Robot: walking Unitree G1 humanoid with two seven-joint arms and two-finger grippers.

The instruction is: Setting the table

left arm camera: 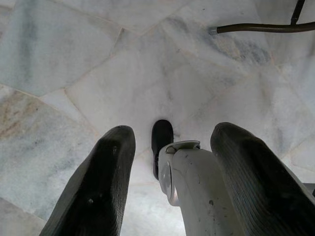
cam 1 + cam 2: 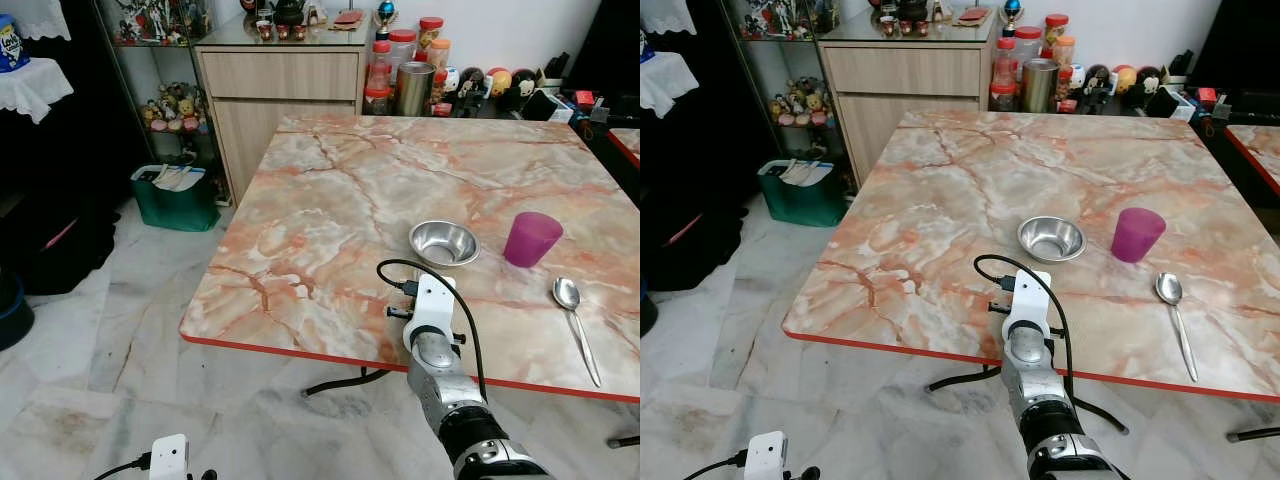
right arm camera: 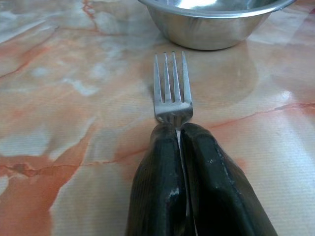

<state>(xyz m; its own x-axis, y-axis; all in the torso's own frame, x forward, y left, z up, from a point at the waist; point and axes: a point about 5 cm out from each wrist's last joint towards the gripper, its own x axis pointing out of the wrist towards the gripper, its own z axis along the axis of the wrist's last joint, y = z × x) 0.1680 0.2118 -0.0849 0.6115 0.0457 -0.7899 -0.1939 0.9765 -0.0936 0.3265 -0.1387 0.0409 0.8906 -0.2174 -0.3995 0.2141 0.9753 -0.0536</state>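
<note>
The right gripper (image 3: 178, 147) has its fingers pressed tight on a fork (image 3: 172, 86), tines pointing away toward the steel bowl (image 2: 444, 242), and it rests on the near edge of the marble table (image 2: 330, 180), probably so the fork can be laid on the near side of the bowl. A purple cup (image 2: 531, 238) stands just right of the bowl and a spoon (image 2: 574, 322) lies nearer right, so the setting looks partly done. The left gripper (image 1: 170, 172) hangs idle over the floor, fingers apart

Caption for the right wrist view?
Right gripper shut on a fork, tines toward the steel bowl on the marble table.
</note>
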